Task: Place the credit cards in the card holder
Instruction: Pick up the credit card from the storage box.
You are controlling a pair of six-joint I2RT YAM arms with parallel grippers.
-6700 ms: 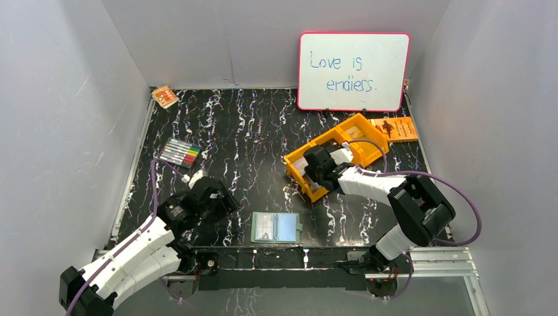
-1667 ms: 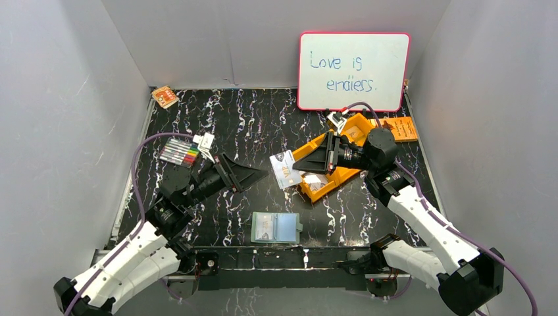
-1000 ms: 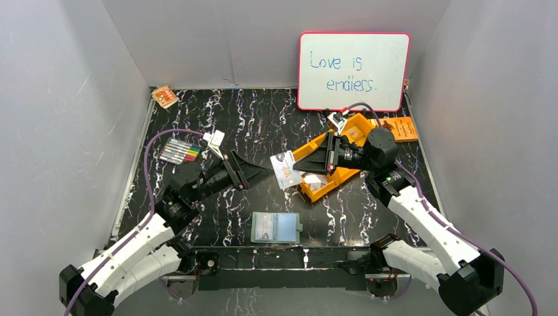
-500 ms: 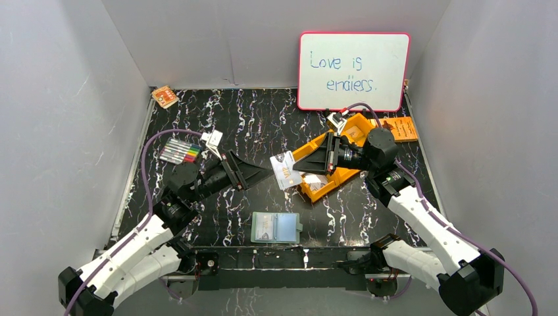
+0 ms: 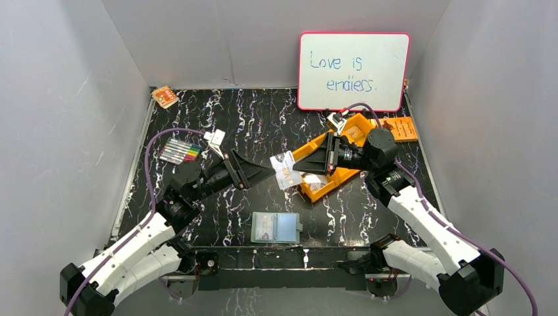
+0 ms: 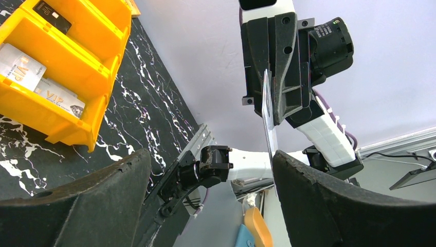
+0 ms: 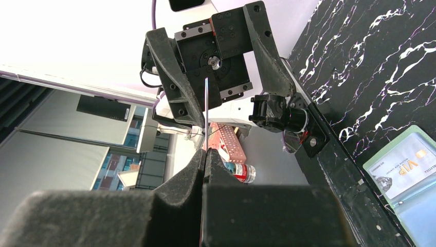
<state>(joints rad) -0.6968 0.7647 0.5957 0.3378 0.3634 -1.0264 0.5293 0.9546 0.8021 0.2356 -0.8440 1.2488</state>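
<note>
A pale credit card (image 5: 283, 172) hangs in the air over the mat, with my right gripper (image 5: 301, 165) shut on its right edge. In the right wrist view the card (image 7: 205, 110) shows edge-on above the closed right gripper (image 7: 204, 154). My left gripper (image 5: 268, 172) is open and faces it, its tips at the card's left edge. In the left wrist view the card (image 6: 267, 110) stands just inside the right finger (image 6: 329, 206) of the left gripper (image 6: 211, 157); I cannot tell whether they touch. The card holder (image 5: 276, 228) lies open near the front edge with one card (image 7: 398, 177) in it. More cards (image 6: 20, 64) lie in the orange tray (image 5: 342, 135).
A whiteboard (image 5: 353, 71) leans against the back wall. A pack of markers (image 5: 179, 153) lies at the left, a small orange packet (image 5: 164, 97) in the far left corner, an orange booklet (image 5: 396, 128) beside the tray. Grey walls enclose the mat on three sides.
Since the earliest frame the right gripper has lifted a card from the tray and the left arm has risen to meet it. In the last second the left gripper has hardly moved.
</note>
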